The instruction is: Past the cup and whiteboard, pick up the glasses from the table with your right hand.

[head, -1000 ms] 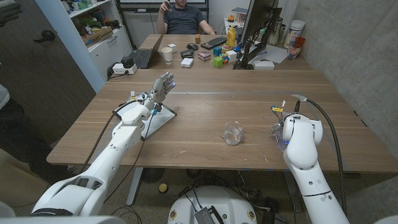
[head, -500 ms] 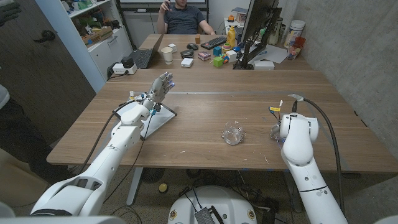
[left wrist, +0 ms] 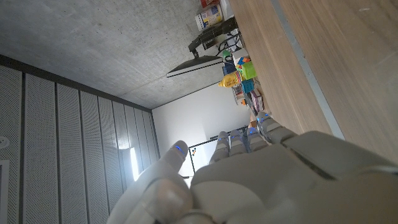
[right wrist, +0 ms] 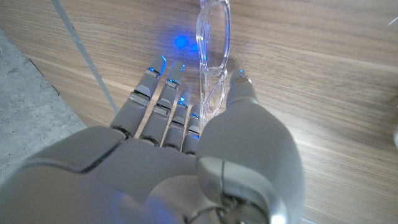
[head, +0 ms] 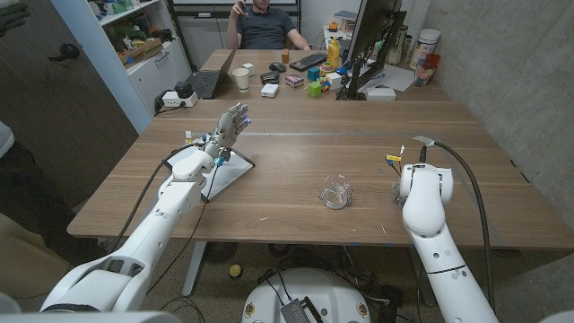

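Right wrist view: right robot hand (right wrist: pixel 186 155) over the brown wooden surface (right wrist: pixel 323 93), fingers (right wrist: pixel 163 93) extended together on one side and thumb on the other, with the clear plastic-framed glasses (right wrist: pixel 213 56) lying in the gap between them. Frame running from between thumb and fingers outward past the fingertips; contact between hand and frame not determinable, no closed grip visible, hand spread. Blue light from the fingertips reflected on the wood beside the frame.

Head view: right robot hand (head: pixel 398 189) mostly hidden behind its own white forearm, near the surface (head: pixel 296 170) towards its right side; glasses not distinguishable here. Small clear glass cup (head: pixel 336 192) standing near the front middle, to the left of the right arm and apart from it. Left robot hand (head: pixel 232 123) raised above the surface, fingers extended and slightly apart, holding nothing. Flat white whiteboard with a dark edge (head: pixel 226 172) lying beneath the left forearm. Seated person (head: pixel 265 22) behind the far end, beyond a laptop, a paper cup and small coloured objects.

Left wrist view: back of the left robot hand (left wrist: pixel 249 180), fingers extended, nothing held.
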Robot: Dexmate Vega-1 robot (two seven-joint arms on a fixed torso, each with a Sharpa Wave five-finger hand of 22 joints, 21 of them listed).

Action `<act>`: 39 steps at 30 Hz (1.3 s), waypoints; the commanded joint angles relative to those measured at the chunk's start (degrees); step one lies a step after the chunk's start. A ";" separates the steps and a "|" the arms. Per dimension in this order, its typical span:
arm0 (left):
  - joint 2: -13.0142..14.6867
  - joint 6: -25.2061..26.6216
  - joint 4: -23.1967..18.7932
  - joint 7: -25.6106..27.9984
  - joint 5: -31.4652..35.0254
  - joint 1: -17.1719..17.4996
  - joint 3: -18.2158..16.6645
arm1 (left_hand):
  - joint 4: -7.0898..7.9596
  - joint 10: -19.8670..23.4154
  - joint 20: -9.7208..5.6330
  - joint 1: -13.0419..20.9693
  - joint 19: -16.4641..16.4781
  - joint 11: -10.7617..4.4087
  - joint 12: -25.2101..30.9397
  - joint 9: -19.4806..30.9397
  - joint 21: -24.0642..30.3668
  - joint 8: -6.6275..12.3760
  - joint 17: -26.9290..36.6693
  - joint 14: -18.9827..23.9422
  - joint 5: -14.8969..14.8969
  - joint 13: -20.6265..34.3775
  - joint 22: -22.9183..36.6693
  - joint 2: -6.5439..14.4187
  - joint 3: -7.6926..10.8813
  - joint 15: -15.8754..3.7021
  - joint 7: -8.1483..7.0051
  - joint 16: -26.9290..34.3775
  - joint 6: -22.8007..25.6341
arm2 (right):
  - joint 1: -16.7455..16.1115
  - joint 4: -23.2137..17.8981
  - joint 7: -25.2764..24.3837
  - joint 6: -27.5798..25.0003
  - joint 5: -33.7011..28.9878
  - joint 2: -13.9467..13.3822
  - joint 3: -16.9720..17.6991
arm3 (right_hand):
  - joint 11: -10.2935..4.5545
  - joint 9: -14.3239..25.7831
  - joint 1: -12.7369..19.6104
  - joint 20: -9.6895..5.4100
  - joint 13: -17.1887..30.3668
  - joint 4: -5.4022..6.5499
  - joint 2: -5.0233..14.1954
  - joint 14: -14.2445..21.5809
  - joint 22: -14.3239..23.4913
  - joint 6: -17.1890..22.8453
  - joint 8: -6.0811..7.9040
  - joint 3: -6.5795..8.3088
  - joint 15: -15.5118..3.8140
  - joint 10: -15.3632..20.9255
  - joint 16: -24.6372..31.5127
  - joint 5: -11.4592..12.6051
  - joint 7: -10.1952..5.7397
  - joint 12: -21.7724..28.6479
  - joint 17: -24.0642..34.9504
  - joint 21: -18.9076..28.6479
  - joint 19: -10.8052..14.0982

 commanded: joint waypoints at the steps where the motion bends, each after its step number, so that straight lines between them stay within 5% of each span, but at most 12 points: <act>1: 0.18 0.21 -0.33 0.42 -0.13 0.27 -0.13 | 0.22 -0.29 0.47 -0.45 0.21 0.19 0.42 0.25 0.18 0.26 0.22 -0.39 0.43 0.25 0.12 3.28 -0.22 0.17 0.04 0.27 -0.06 | 0.27 1.12 -2.13 -0.92 -1.56 0.50 -0.47 | -0.48 3.39 5.09 -1.99 7.40 0.11 0.92 1.41 2.87 5.14 2.39 -2.21 -7.74 1.99 12.51 -0.05 0.53 8.75 15.09 4.81 5.11; 9: 0.15 -0.06 0.27 0.22 -0.08 -0.12 -0.07 | 0.26 -0.28 0.49 -0.48 0.21 0.18 0.43 0.26 0.19 0.25 0.23 -0.40 0.45 0.25 0.13 3.34 -0.29 0.17 0.05 0.27 -0.07 | 0.42 1.38 -2.60 -1.30 -1.50 1.01 -0.29 | -1.77 7.98 8.50 -4.17 14.48 0.45 1.92 10.05 5.18 12.28 9.38 -3.34 -8.39 9.89 18.66 -0.35 -0.23 18.12 17.55 11.08 11.64; 16: 0.12 -0.36 0.83 -0.06 -0.01 -0.54 -0.03 | 0.29 -0.36 0.51 -0.50 0.21 0.00 0.40 0.26 0.19 0.24 0.23 -0.40 0.46 0.25 0.13 3.41 -0.36 0.16 0.08 0.27 -0.12 | 0.57 1.20 -3.13 -1.26 -0.61 1.15 -0.22 | -0.76 10.33 6.34 -3.62 17.42 2.15 1.75 10.35 5.40 11.72 11.68 -5.12 -8.04 10.47 17.54 -0.74 0.77 20.87 15.02 12.72 11.89; 18: 0.08 -0.46 1.03 -0.12 0.00 -0.67 -0.04 | 0.30 -0.37 0.49 -0.50 0.22 0.02 0.40 0.26 0.20 0.24 0.23 -0.39 0.46 0.25 0.13 3.42 -0.37 0.18 0.08 0.27 -0.11 | 0.51 1.16 -4.04 -1.39 -0.18 1.18 -0.27 | -1.76 11.49 7.72 -4.65 18.21 1.72 2.76 13.48 5.41 14.86 14.19 -4.66 -8.43 13.19 18.43 -0.57 0.15 22.72 14.72 14.26 13.99; 20: 0.08 -0.42 1.18 -0.21 -0.02 -0.80 -0.03 | 0.30 -0.39 0.46 -0.50 0.25 0.03 0.39 0.26 0.21 0.23 0.23 -0.40 0.47 0.25 0.13 3.44 -0.38 0.18 0.11 0.27 -0.14 | 0.57 1.18 -4.50 -1.45 0.23 1.22 -0.27 | -2.92 14.11 10.61 -6.55 18.62 0.92 4.56 18.65 5.63 20.73 19.18 -3.64 -8.62 18.52 19.83 -0.66 0.02 25.38 15.00 16.90 16.78; 23: 0.00 -0.39 1.51 -0.19 0.03 -1.01 -0.03 | 0.31 -0.40 0.46 -0.50 0.24 0.02 0.39 0.26 0.20 0.24 0.24 -0.41 0.47 0.25 0.13 3.47 -0.40 0.17 0.12 0.27 -0.13 | 0.88 1.32 -4.33 -1.49 0.82 1.34 -0.11 | -2.56 16.98 12.51 -7.22 17.76 0.73 5.99 22.25 5.83 24.75 23.61 -2.79 -8.65 23.42 20.08 -1.36 0.29 26.93 15.19 19.50 19.07; 29: -0.15 -0.55 2.18 -0.28 0.18 -1.43 -0.01 | 0.32 -0.40 0.46 -0.50 0.22 0.06 0.39 0.26 0.20 0.22 0.24 -0.40 0.49 0.25 0.13 3.53 -0.44 0.16 0.14 0.27 -0.19 | 1.14 1.81 -5.29 -1.93 0.77 1.24 -0.34 | -2.21 19.45 13.56 -7.97 16.42 0.92 6.71 25.72 5.83 26.27 26.74 -2.13 -8.56 26.96 20.10 -2.18 1.06 27.68 16.00 21.91 21.21; 39: -0.33 -0.49 2.95 -0.49 0.45 -2.06 0.12 | 0.32 -0.46 0.47 -0.48 0.21 0.01 0.36 0.26 0.20 0.22 0.23 -0.40 0.51 0.25 0.14 3.64 -0.47 0.18 0.20 0.27 -0.21 | 1.29 1.88 -6.86 -2.48 1.26 1.04 -0.55 | -1.91 18.11 13.99 -8.08 15.55 1.13 6.64 27.16 5.61 27.04 26.79 -1.79 -8.53 28.26 19.11 -2.94 1.67 27.89 16.72 23.36 21.66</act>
